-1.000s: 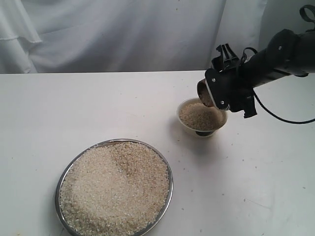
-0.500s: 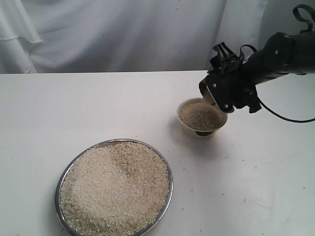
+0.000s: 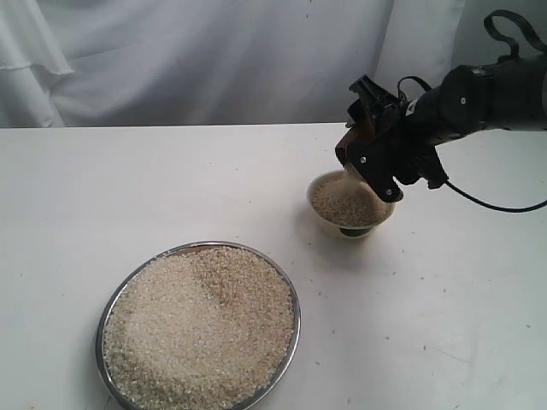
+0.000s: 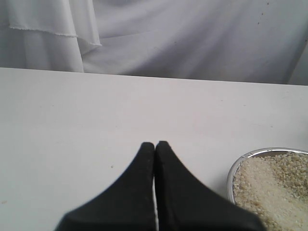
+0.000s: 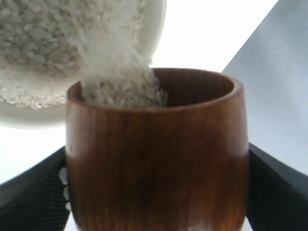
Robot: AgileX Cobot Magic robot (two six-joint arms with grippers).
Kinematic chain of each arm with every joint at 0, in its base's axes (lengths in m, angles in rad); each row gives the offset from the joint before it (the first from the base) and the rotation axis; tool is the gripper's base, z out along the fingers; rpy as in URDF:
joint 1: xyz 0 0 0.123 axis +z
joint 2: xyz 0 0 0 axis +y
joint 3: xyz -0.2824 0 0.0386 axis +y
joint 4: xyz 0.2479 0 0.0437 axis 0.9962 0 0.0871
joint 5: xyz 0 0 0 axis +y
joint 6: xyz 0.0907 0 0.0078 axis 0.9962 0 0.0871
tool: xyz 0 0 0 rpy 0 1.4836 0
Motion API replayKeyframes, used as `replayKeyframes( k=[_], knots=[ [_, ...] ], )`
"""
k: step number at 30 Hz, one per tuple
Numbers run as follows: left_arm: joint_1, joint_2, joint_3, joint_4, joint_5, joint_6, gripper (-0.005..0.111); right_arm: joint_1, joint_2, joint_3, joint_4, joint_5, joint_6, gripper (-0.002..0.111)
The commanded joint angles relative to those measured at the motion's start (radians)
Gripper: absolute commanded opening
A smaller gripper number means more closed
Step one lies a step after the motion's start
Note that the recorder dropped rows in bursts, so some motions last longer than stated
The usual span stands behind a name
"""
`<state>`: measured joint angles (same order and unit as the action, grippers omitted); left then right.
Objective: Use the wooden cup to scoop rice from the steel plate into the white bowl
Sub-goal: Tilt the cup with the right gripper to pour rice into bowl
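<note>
My right gripper is shut on the wooden cup, which is tipped mouth-down over the white bowl. Rice streams out of the wooden cup into the white bowl, which holds a mound of grains. The steel plate sits at the front left of the table, heaped with rice. My left gripper is shut on nothing and hovers over the table beside the steel plate; it does not show in the exterior view.
A white cloth backdrop hangs behind the white table. A black cable trails from the right arm over the table's right side.
The right gripper has lifted a little and swung left, tilting the cup further, so rice now falls into the bowl. Plate and bowl have not moved.
</note>
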<state>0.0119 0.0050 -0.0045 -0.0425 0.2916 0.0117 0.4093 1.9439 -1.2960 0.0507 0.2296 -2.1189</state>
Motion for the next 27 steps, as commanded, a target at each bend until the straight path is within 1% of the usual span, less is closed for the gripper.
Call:
replayKeyframes(
  k=[1,10,24,27],
  knots=[
    [-0.002,-0.005,0.005,-0.001,-0.006,-0.003,0.000,0.011,-0.013,-0.006,-0.045,-0.016,0.003,0.000],
    [-0.002,-0.005,0.005,-0.001,-0.006,-0.003,0.000,0.015,-0.013,-0.006,-0.123,-0.019,0.003,0.000],
    [-0.002,-0.005,0.005,-0.001,-0.006,-0.003,0.000,0.024,-0.019,-0.006,-0.231,-0.089,0.003,0.000],
    [-0.002,-0.005,0.005,-0.001,-0.006,-0.003,0.000,0.024,-0.038,0.012,-0.262,-0.144,0.003,0.000]
  ],
)
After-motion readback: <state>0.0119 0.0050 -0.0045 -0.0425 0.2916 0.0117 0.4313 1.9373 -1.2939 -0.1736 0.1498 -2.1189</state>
